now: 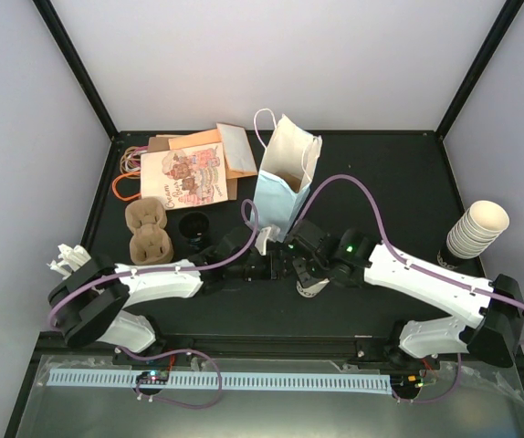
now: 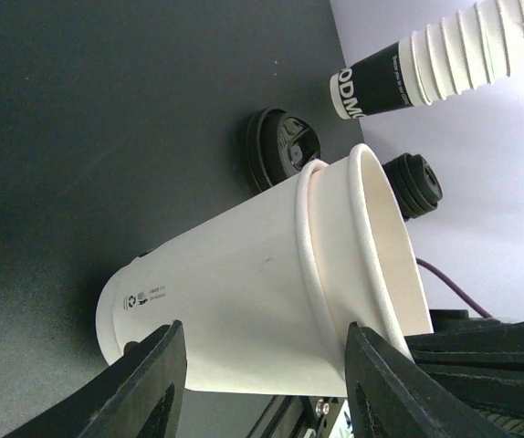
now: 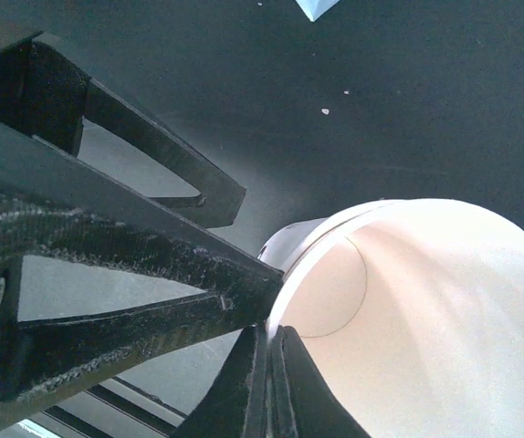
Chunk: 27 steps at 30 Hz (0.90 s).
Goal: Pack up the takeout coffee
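Item: nested cups – two lidless cream cups, one inside the other, lying tilted on their side at mid-desk, between the two arms
- Left claw is standing half spread, its fingers pressing on either side of the nested cups, one by the base and one by the rims
- Right claw is pressed together and pinching the rim of the nested cups. Seen from its own wrist, the right claw is leaving only a hairline gap. Which of the two walls it is gripping cannot be told

Item: takeout coffee – showing as a black disc, standing on the desk
- It is sitting just right of the brown pulp carriers and left of the paper bag
- It is apart from both claws, with nothing touching it

Other stock:
- Paper bag is standing upright with its mouth open behind the claws
- Flat printed bags are lying at the back left
- Stack of cups is leaning at the right edge
- In the left wrist view, black lids are resting on the desk near that stack of cups
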Available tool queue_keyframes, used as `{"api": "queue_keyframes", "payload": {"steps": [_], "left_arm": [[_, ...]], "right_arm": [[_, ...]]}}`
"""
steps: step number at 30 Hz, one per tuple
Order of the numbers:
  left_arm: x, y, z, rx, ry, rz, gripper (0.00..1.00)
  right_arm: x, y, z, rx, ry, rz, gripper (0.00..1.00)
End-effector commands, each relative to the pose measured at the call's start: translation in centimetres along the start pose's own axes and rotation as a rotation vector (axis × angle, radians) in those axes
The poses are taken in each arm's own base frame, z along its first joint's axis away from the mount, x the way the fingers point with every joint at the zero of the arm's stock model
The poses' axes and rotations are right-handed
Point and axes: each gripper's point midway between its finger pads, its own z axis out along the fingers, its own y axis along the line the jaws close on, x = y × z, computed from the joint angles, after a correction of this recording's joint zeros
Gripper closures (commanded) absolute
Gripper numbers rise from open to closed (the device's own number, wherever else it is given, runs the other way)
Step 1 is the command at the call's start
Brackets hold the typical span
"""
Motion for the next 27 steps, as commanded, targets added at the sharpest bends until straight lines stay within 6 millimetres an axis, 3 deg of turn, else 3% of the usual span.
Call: {"api": "queue_keyframes", "payload": {"steps": [1,18,22,27], "left_arm": [[1.2,3.0,0.5,-0.084,0.023,-0.001,0.51],[2.7,5.8,0.7,-0.155,0.053,-0.006,0.53],[2.6,5.6,0.6,-0.149,0.048,-0.003,0.53],[1.9,4.6,0.2,-0.15,0.031,0.024,0.53]], "right_arm": [[-1.5,0.7,-0.5,-0.017,-0.071,0.007,0.99],[-1.7,0.4,-1.1,0.049,-0.088,-0.028,0.99],[-1.6,0.3,-1.0,0.057,-0.08,-0.037,0.99],[-2.6,-0.6,-3.4,0.114,-0.097,-0.049,0.99]]}}
